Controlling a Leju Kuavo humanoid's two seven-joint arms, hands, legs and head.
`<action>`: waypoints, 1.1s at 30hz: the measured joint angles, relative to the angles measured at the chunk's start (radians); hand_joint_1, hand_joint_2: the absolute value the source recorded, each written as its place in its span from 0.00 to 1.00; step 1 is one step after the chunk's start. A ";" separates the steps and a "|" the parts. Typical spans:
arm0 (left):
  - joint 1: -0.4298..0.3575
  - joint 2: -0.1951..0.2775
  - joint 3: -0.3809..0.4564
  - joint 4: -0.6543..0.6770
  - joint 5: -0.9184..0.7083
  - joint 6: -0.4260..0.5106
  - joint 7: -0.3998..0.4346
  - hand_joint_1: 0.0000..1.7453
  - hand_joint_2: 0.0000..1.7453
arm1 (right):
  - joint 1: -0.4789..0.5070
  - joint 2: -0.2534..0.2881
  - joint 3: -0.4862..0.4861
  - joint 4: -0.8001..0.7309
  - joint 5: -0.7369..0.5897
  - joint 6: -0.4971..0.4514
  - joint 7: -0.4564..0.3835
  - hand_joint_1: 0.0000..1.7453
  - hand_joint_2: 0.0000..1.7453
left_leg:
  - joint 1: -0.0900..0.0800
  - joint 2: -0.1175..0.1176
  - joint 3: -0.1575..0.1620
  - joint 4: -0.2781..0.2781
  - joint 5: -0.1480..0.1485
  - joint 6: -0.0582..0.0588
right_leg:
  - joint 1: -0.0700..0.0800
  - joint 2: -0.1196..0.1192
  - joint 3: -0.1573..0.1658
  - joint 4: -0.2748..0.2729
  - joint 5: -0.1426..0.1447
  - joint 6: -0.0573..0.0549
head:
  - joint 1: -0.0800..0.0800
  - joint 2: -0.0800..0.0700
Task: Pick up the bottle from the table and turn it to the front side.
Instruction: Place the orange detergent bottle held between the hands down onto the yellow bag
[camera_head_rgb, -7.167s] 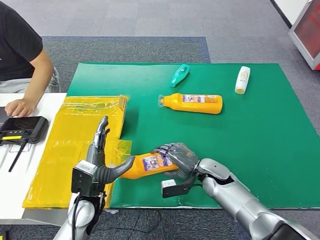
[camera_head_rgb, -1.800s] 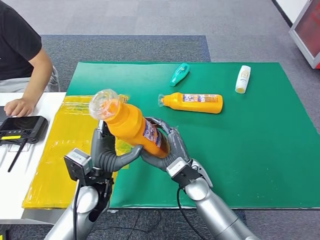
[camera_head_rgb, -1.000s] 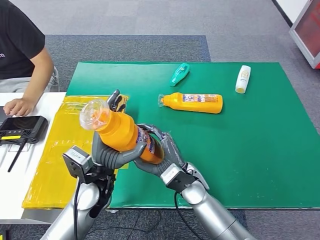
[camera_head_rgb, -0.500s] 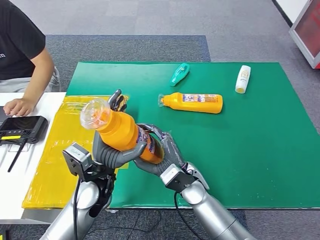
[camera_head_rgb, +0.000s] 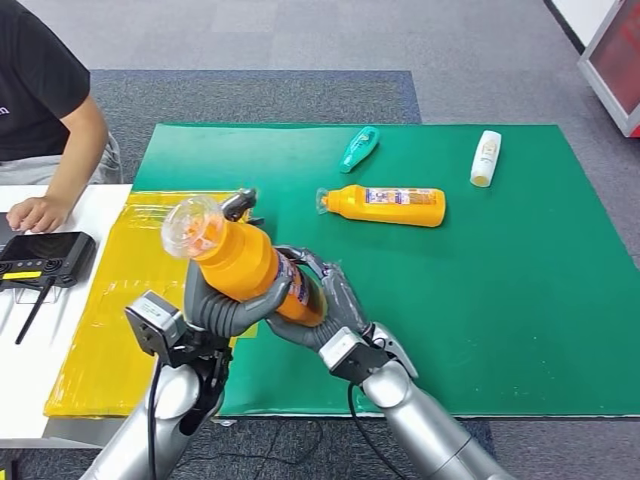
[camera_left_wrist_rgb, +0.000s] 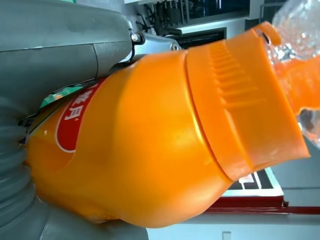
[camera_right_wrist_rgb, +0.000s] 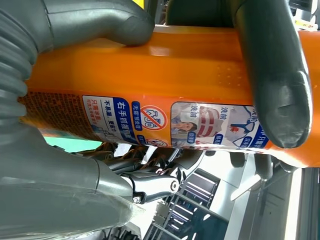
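An orange bottle (camera_head_rgb: 245, 264) with a clear cap is held up off the table, tilted, cap toward the upper left. My left hand (camera_head_rgb: 219, 305) wraps its upper body, thumb across the front; the left wrist view shows the orange bottle (camera_left_wrist_rgb: 158, 145) pressed against that hand. My right hand (camera_head_rgb: 324, 300) grips the lower, labelled end. In the right wrist view the bottle (camera_right_wrist_rgb: 158, 80) shows a blue and white printed label, with the right hand's fingers (camera_right_wrist_rgb: 279, 90) over it.
A second orange bottle (camera_head_rgb: 389, 206) lies on the green mat (camera_head_rgb: 490, 300), with a teal bottle (camera_head_rgb: 358, 149) and a white bottle (camera_head_rgb: 485, 159) farther back. A yellow bag (camera_head_rgb: 128, 300) lies at left. A person's hand (camera_head_rgb: 38, 213) rests by a black controller (camera_head_rgb: 45, 258).
Earlier my right hand lifted the bottle off the mat and my left hand took hold too. In the last second the left hand's fingers curled closer; the bottle barely moved.
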 joint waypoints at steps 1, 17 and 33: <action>0.000 -0.001 0.000 0.000 -0.001 0.003 -0.003 1.00 1.00 | -0.001 0.000 0.000 0.000 0.000 0.000 0.000 1.00 1.00 | 0.000 0.000 0.000 0.000 0.000 0.000 | 0.000 0.000 0.000 0.000 0.000 0.000 | 0.000 0.000; 0.001 -0.005 0.000 0.000 -0.003 0.034 -0.021 1.00 1.00 | -0.008 0.000 0.019 0.000 0.001 0.002 0.001 1.00 1.00 | 0.000 0.000 0.000 0.000 0.000 0.000 | 0.000 0.000 0.000 0.000 0.000 0.000 | 0.000 0.000; 0.008 -0.007 0.001 0.000 0.001 0.059 -0.034 1.00 1.00 | -0.011 0.000 0.019 0.000 -0.006 -0.004 0.004 1.00 1.00 | 0.000 0.000 0.000 0.000 0.000 0.000 | 0.000 0.000 0.000 0.000 0.000 0.000 | 0.000 0.000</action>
